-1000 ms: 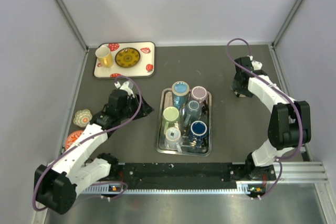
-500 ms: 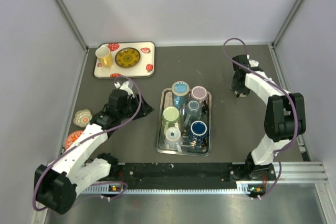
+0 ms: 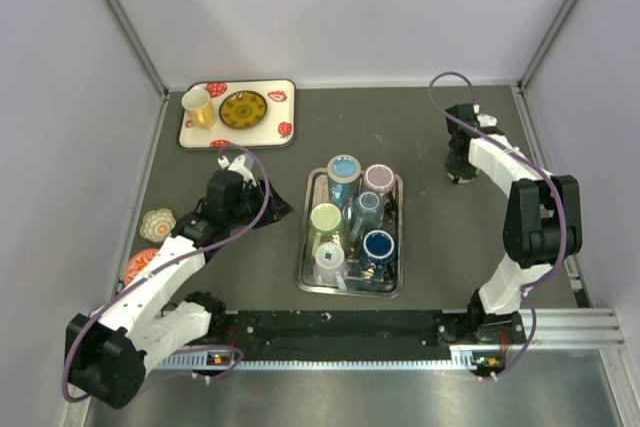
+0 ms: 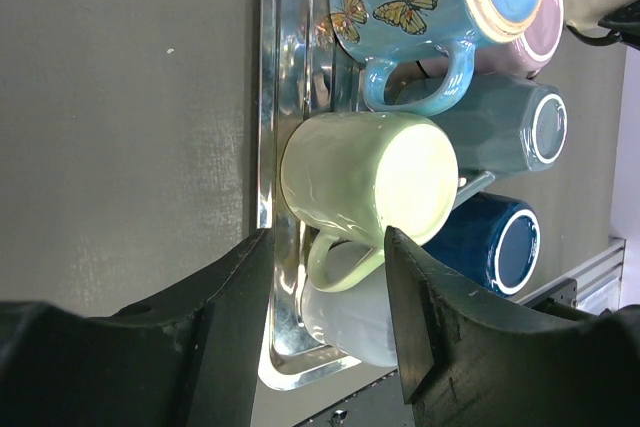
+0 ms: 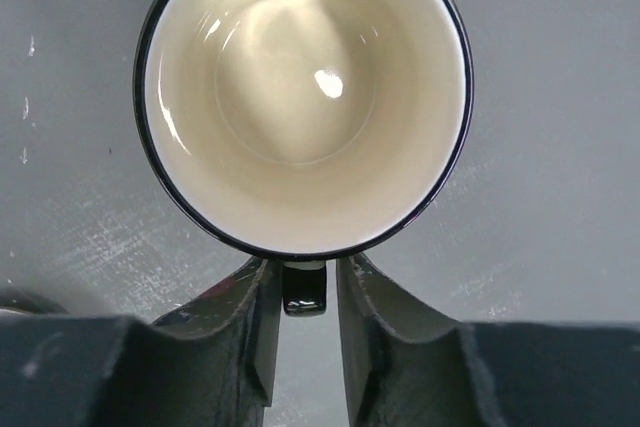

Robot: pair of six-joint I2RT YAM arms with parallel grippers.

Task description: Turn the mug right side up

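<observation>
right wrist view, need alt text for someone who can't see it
Looking straight down into an upright mug with a cream inside and a dark rim, standing on a grey table. Its dark handle sits between the two fingers of the right gripper at the bottom edge. Whether they touch it is unclear.

Mug (image 5: 305, 97) cream inside, blk rim.

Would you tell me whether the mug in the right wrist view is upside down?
No, the mug stands mouth up, with its cream inside plainly showing.
</observation>
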